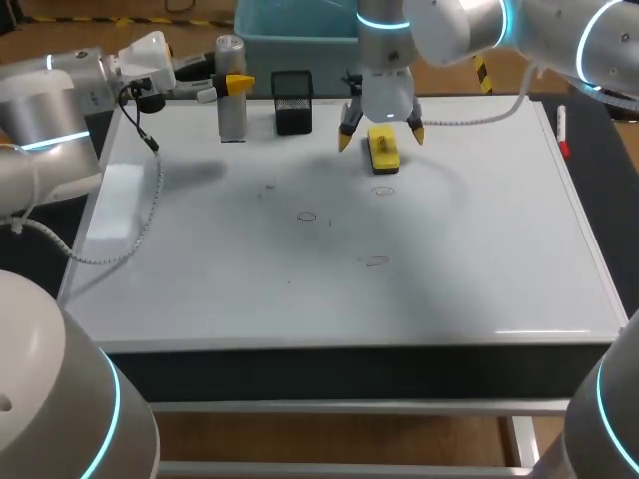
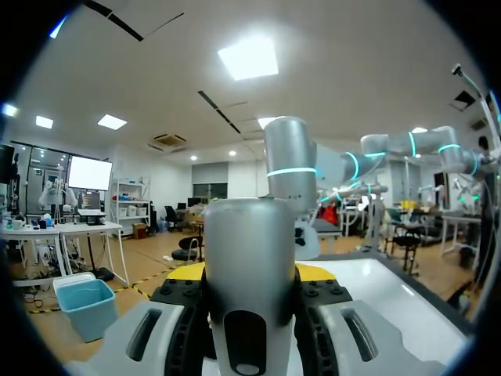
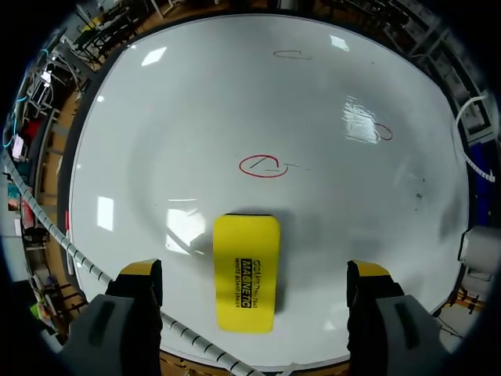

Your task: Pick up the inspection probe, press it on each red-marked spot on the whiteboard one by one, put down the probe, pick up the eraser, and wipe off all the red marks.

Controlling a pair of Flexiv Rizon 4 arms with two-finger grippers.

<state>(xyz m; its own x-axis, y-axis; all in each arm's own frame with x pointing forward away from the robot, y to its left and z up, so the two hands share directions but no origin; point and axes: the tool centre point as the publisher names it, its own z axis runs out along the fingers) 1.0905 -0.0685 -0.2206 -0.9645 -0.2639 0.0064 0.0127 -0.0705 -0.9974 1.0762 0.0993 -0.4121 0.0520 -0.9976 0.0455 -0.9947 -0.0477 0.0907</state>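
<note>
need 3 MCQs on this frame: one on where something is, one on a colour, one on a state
1. Where is the eraser?
A) standing on end at the whiteboard's near edge
B) lying flat on the whiteboard, under the right end effector
C) lifted clear of the whiteboard

2. What colour is the eraser?
A) blue
B) red
C) yellow

3. The right end effector is:
A) open
B) shut on the eraser
C) shut on a cloth

Key: 1 B, it lies on the board between the spread fingers. 2 C, it is plainly yellow in the head and right wrist views. 3 A, both fingertips stand well clear of the eraser's sides.
</note>
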